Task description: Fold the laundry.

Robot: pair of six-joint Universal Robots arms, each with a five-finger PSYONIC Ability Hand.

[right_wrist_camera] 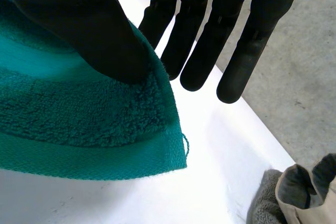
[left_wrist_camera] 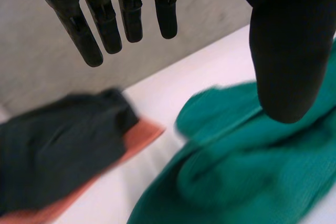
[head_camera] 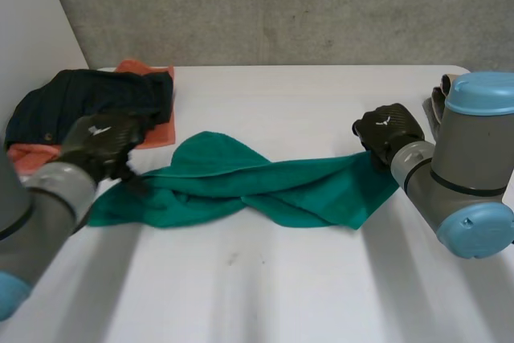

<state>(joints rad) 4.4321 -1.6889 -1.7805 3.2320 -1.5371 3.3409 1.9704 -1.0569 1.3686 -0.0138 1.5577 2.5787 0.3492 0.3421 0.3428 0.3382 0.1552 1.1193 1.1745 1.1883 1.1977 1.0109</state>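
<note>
The towel [head_camera: 257, 186] lies across the middle of the worktop [head_camera: 321, 94], running from my left to my right. My left robot hand [head_camera: 100, 140] hangs over its left end, fingers straight, nothing in them. My right robot hand [head_camera: 388, 130] is at the right end, where the towel's corner sits between its thumb and fingers. Behind my left robot hand, at the worktop's far left, a garment [head_camera: 88, 102] lies on a flat cloth [head_camera: 163, 130] that sticks out from under it. At the right edge, just beyond my right robot hand, sits a pile of cloths [head_camera: 436, 102], apart from the towel.
</note>
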